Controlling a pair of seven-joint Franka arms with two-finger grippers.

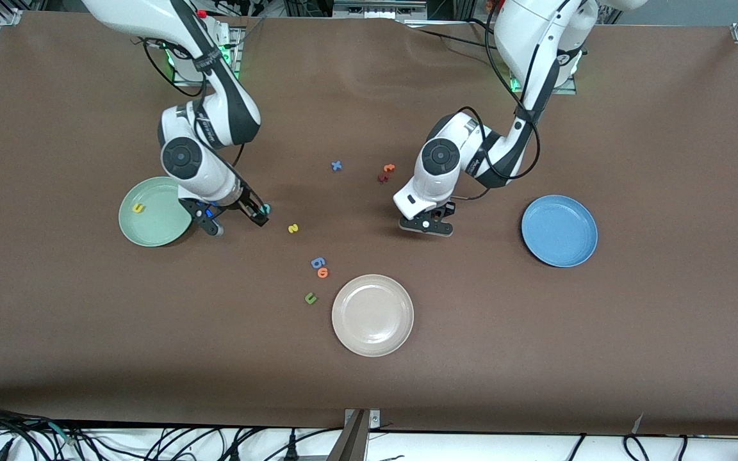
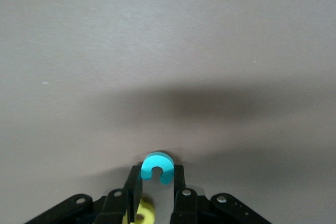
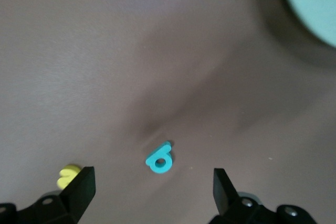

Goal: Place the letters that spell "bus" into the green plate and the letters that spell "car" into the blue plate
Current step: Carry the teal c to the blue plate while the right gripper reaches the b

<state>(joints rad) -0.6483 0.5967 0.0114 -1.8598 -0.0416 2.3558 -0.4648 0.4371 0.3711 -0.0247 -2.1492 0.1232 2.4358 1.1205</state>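
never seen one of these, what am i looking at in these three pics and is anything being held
Two white robot arms stand at a brown table, each ending in a two-finger gripper. The big picture looks down from across the table; the other two come from cameras on each arm's wrist. On the table lie a green plate with a yellow u in it, a blue plate, a beige plate and small foam letters scattered between them. The left gripper is shut on a teal c. The right gripper is open over a teal b beside the green plate, holding nothing.
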